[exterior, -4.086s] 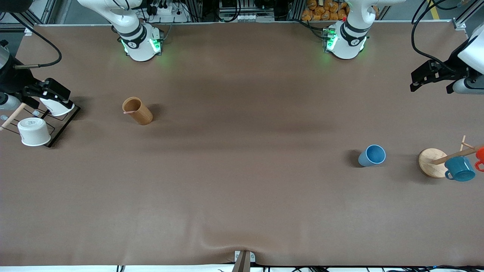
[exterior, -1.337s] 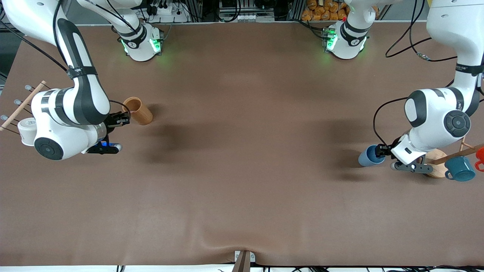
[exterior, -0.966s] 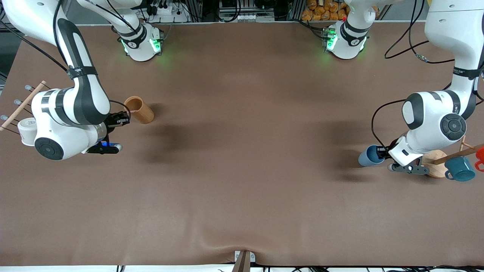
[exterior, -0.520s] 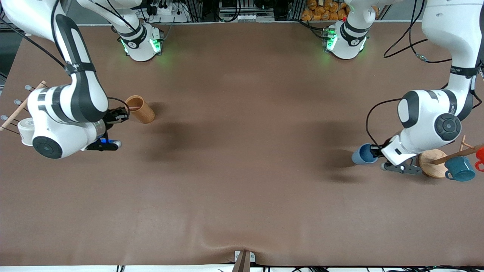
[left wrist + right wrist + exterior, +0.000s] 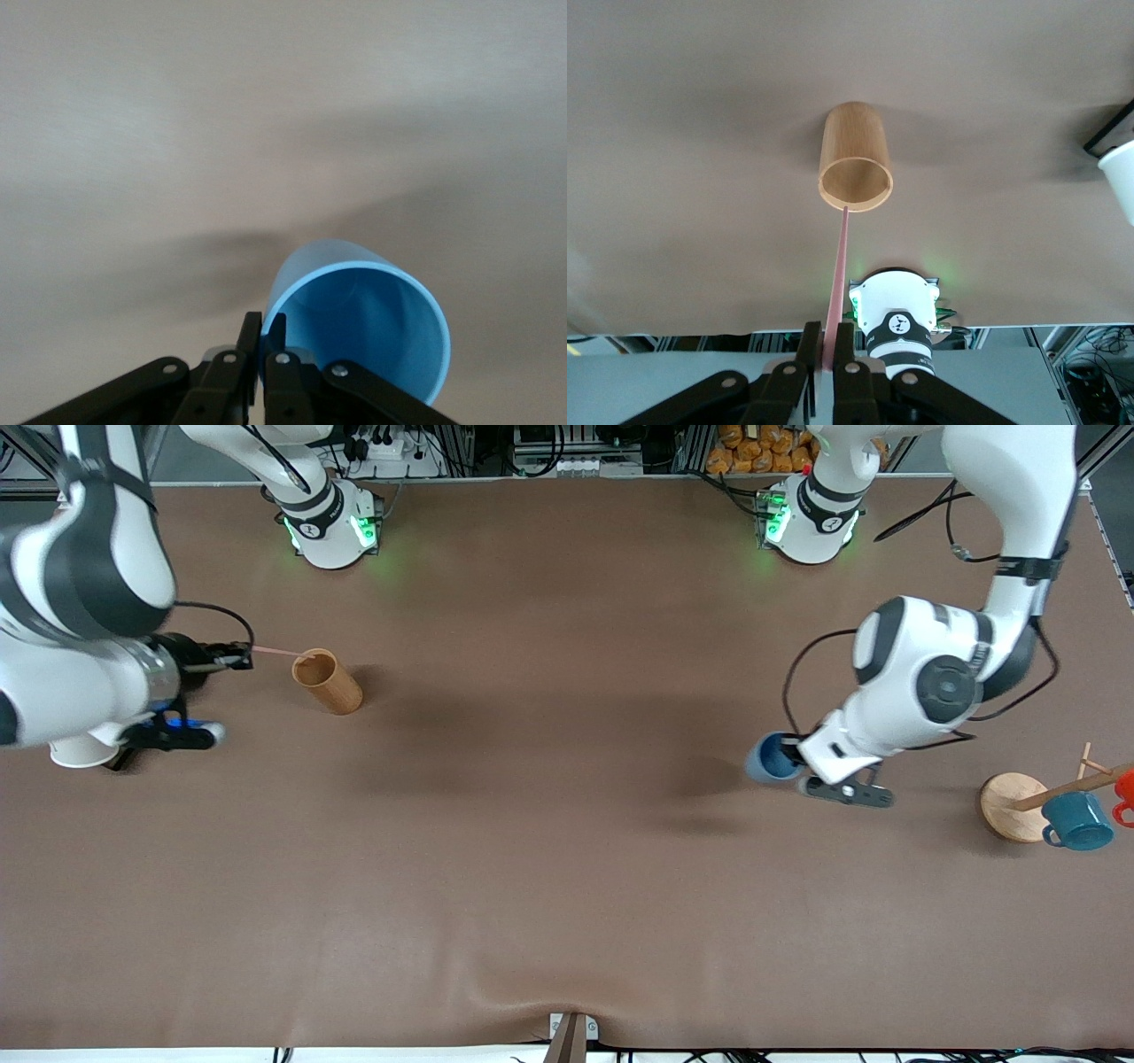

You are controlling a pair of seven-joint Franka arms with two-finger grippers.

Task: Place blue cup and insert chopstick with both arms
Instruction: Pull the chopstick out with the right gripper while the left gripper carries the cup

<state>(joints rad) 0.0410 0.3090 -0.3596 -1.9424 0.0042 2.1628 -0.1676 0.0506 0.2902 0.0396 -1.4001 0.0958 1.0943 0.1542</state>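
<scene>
We are pinching the blue cup [image 5: 769, 756] by its rim in the left tool [image 5: 263, 347], carrying it over the worktop [image 5: 549, 850]; the right tool [image 5: 829, 354] is clamping the chopstick [image 5: 840, 274] by one end, tip at the wooden cylinder [image 5: 854, 166], for insertion.

Two arms [image 5: 921, 682], four cups [image 5: 769, 758], one chopstick [image 5: 276, 653], one wooden cylinder [image 5: 328, 682].

The counter [image 5: 567, 868] lies open through its middle and along the edge nearest the front camera. Obstacles cluster at its ends: a wooden cylinder [image 5: 327, 682] toward the right arm's end, a peg rack [image 5: 1015, 806] with a teal mug [image 5: 1077, 821] toward the left arm's end.
</scene>
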